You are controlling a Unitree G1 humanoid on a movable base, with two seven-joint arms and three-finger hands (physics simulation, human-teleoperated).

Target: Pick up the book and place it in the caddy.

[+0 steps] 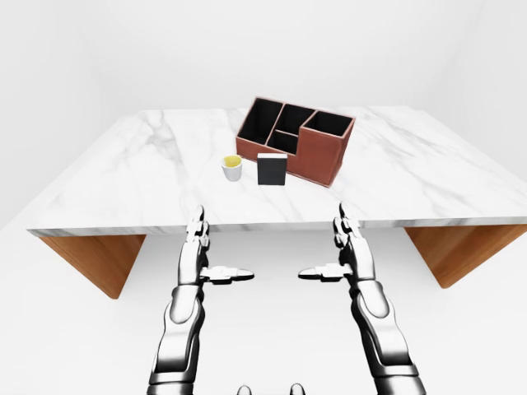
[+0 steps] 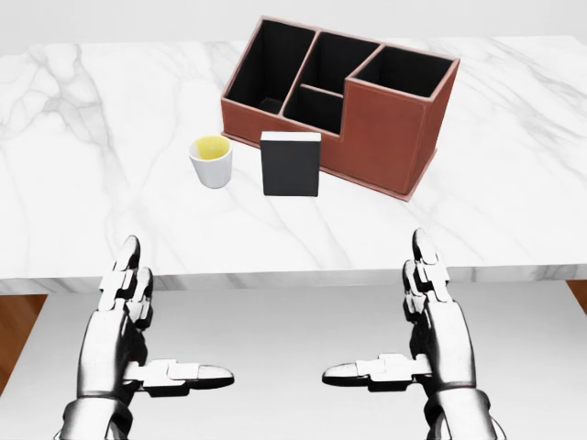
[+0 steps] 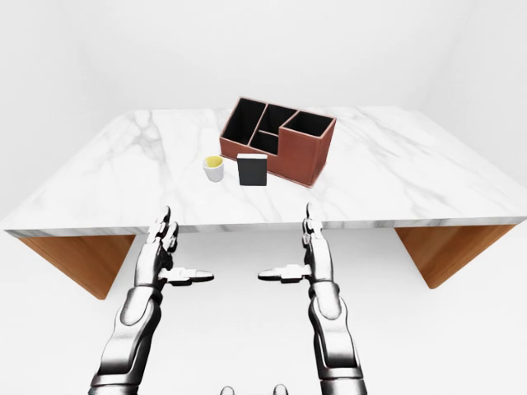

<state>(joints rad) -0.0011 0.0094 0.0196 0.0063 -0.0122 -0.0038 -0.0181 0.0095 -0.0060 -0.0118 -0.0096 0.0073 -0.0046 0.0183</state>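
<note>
In the left-eye view, a black book [image 1: 272,169] stands upright on the white marble counter [image 1: 148,177], just beside the brown compartmented caddy [image 1: 296,138] and to the right of a small white cup [image 1: 232,168] with yellow inside. In the head view, the left robot hand [image 2: 138,330] and the right robot hand [image 2: 417,330] hover below the counter's near edge, both released with fingers extended and thumbs pointing inward, well apart from the book.

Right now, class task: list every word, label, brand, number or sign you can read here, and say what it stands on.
None can be read.
book: plain dark cover, no title.
caddy: bare brown walls.
cup: unmarked white.
table: only marble veining.
</note>
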